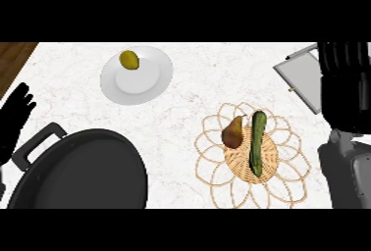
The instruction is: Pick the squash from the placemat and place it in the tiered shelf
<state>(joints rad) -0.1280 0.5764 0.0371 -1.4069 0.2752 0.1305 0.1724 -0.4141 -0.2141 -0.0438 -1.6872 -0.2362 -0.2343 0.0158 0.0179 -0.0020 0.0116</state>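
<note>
A long dark-green squash (257, 143) lies lengthwise on the woven placemat (210, 166) at centre right. A brown pear-shaped fruit (233, 132) lies just off its left side. The grey tiered shelf (301, 81) shows at the upper right, partly covered by my right hand (346, 83). That hand is black, with straight fingers pointing away from me, and sits up and to the right of the placemat, holding nothing. Its grey forearm (348, 169) comes in along the right edge. My left hand (16, 117) rests open at the left edge, fingers up.
A white plate (141, 86) at the upper left carries a small yellow-green fruit (129, 60). A large black pan (83, 174) with a handle (36, 144) fills the lower left. A wooden strip (14, 54) borders the counter's top-left corner.
</note>
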